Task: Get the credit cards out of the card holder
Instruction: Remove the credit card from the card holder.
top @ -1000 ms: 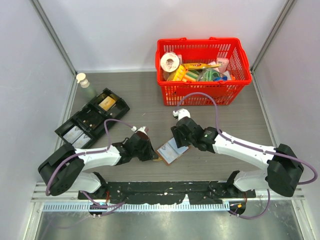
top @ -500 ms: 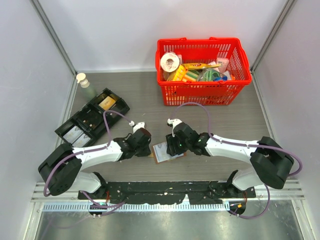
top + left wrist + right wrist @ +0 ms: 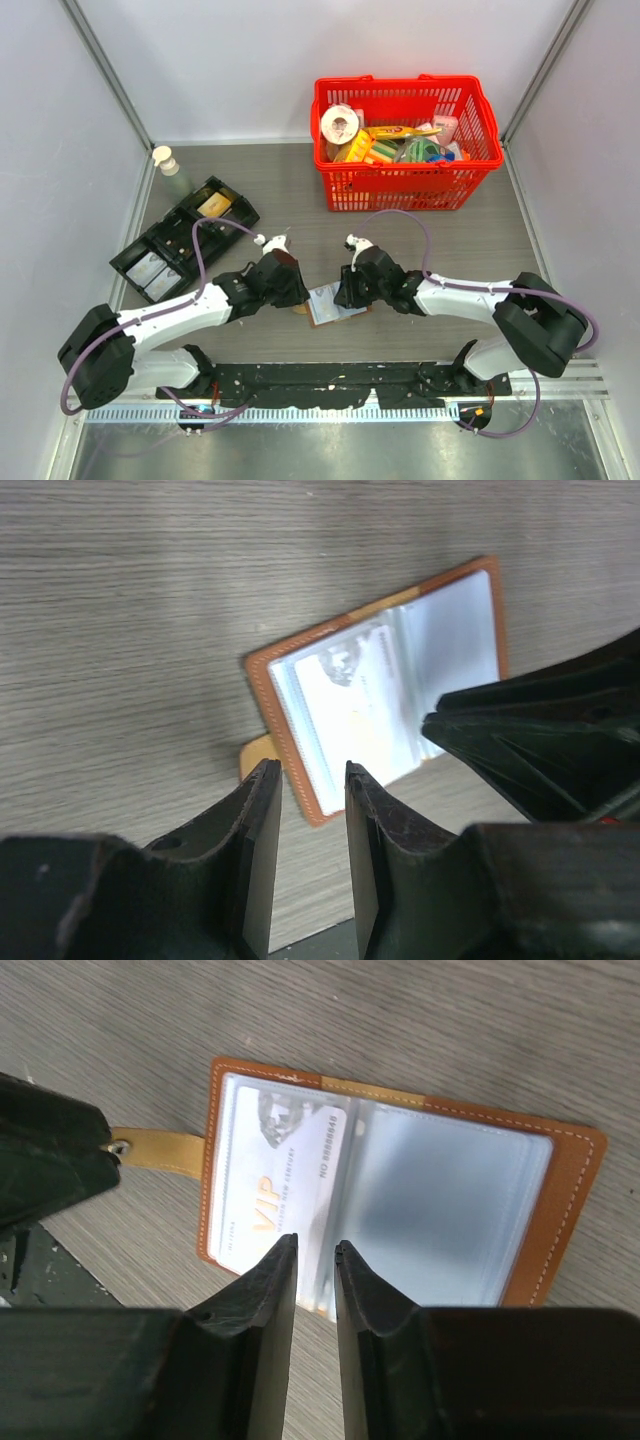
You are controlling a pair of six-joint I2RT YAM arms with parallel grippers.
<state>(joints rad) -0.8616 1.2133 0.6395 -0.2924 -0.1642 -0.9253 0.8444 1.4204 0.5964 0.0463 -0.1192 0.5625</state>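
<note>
Both pairs of jaws stand only slightly apart and hold nothing. On my left gripper (image 3: 307, 770), at the bottom centre of its wrist view, a narrow gap frames the lower corner of the card holder (image 3: 390, 690). On my right gripper (image 3: 315, 1243) the gap is a thin slit, its tips over the near edge of a card (image 3: 275, 1180); whether they touch it I cannot tell.

The card holder lies open and flat on the wood-grain table (image 3: 290, 180), in the lower centre of the overhead view, between my two grippers. It has a tan leather border, clear pockets inside, and a closing tab (image 3: 165, 1150) poking out at the left of the right wrist view.

Risks, as I judge them: the holder is loose and looks light, so a pull on the card could drag the whole thing along unless my left side pins it. The thin slit could pinch the clear pocket together with the card (plastic on plastic looks slippery). My grippers sit close together, so a careless move might knock them together.

Readable writing: "VIP" in gold on the card, and a number starting "NO" followed by a run of eights. A smaller line beside it is too fine to read.
</note>
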